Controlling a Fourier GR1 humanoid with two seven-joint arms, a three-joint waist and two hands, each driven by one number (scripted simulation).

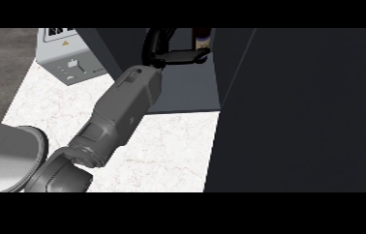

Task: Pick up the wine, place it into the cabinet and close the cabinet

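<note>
Left hand (174, 55) extended forward, fingers curled in a grasp.

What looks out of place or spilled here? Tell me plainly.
Nothing stands out. The left hand is curled round the wine inside the open cabinet; the bottle is mostly hidden, so its tilt cannot be told. The counter shows no spill.

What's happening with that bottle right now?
Left hand curled round wine bottle, inside open cabinet. Right hand out of view. Dark cabinet door stands open alongside.
</note>
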